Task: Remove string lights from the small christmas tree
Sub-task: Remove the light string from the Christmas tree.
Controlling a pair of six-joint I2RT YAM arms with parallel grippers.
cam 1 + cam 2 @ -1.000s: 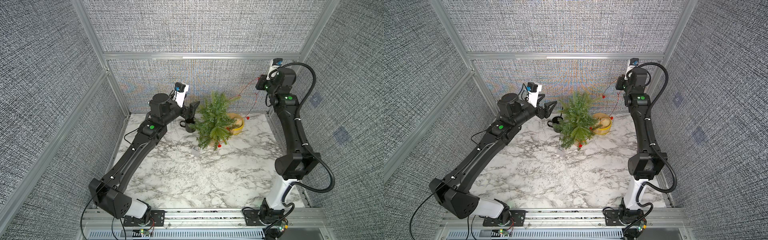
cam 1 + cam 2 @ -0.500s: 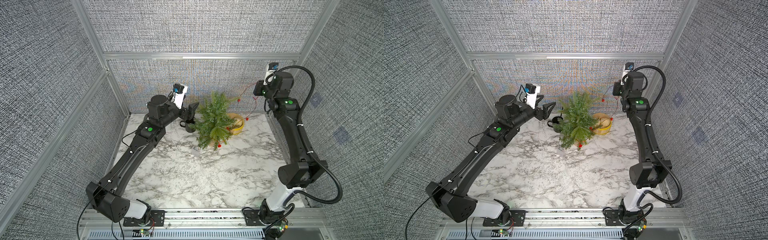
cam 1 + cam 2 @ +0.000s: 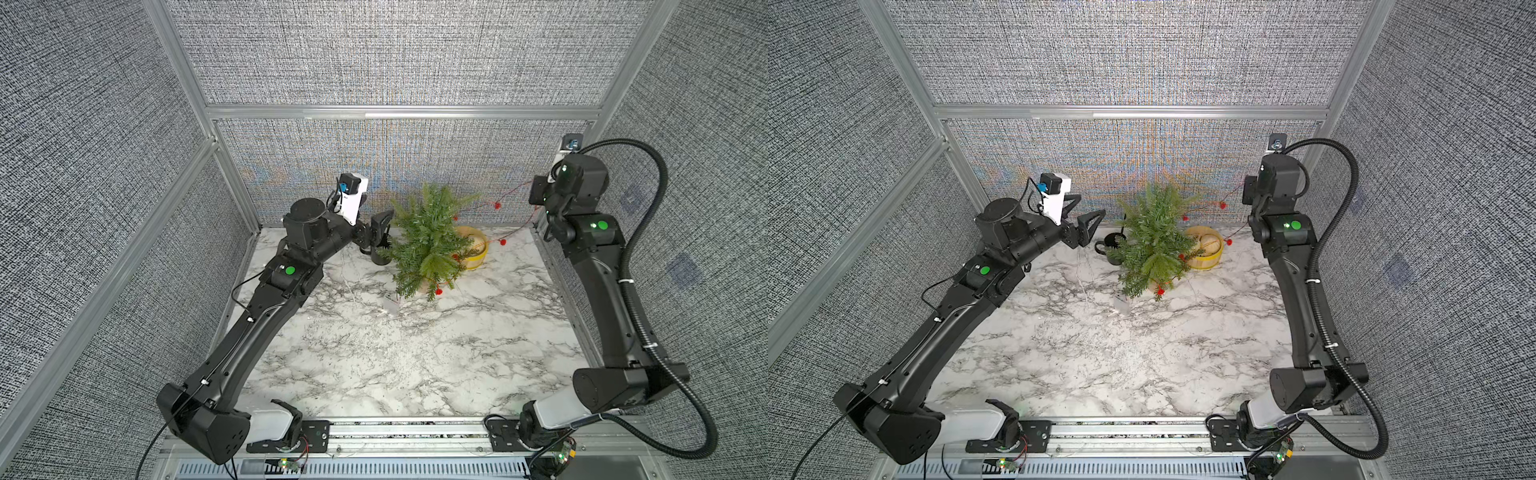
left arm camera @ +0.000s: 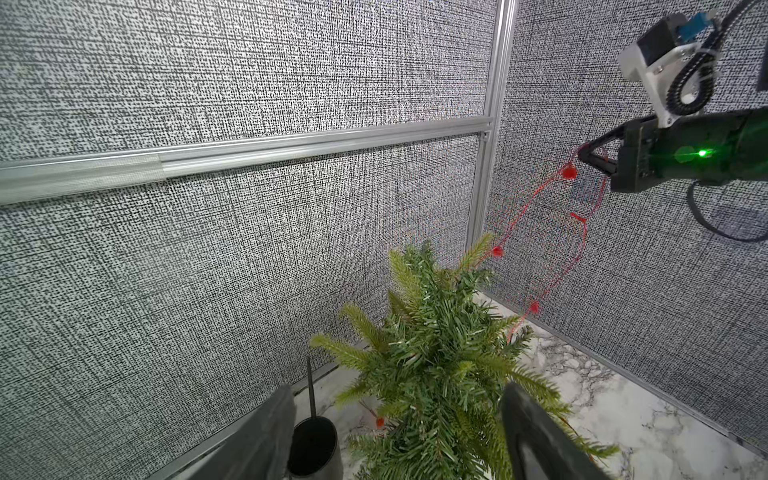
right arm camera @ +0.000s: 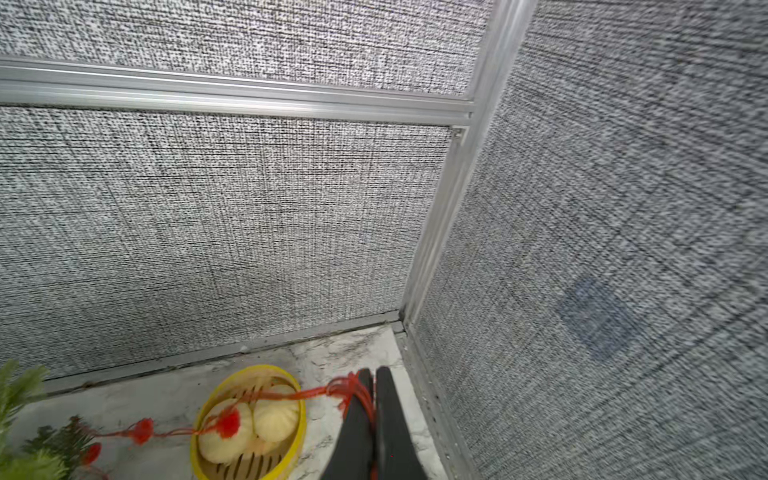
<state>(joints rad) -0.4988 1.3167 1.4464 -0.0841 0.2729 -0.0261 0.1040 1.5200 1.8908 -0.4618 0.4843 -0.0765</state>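
Half the surface (image 3: pixel 415 365), near side, open; right jaws clamp string lights (image 4: pixel 568 171), now nearer far-right corner; left jaws wide beside small christmas tree (image 3: pixel 428 241).

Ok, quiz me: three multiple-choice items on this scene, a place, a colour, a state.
1. The black mug stands on which side of the small christmas tree?
A. the left gripper's
B. the right gripper's
C. on top

2. The basket's rim is:
A. green
B. yellow
C. blue

3. The right gripper is:
A. open, empty
B. shut on a branch
C. shut on the string lights

A: the mug sits between tree and left gripper.
B: its rim is yellow around the buns.
C: red wire is pinched in its closed jaws.
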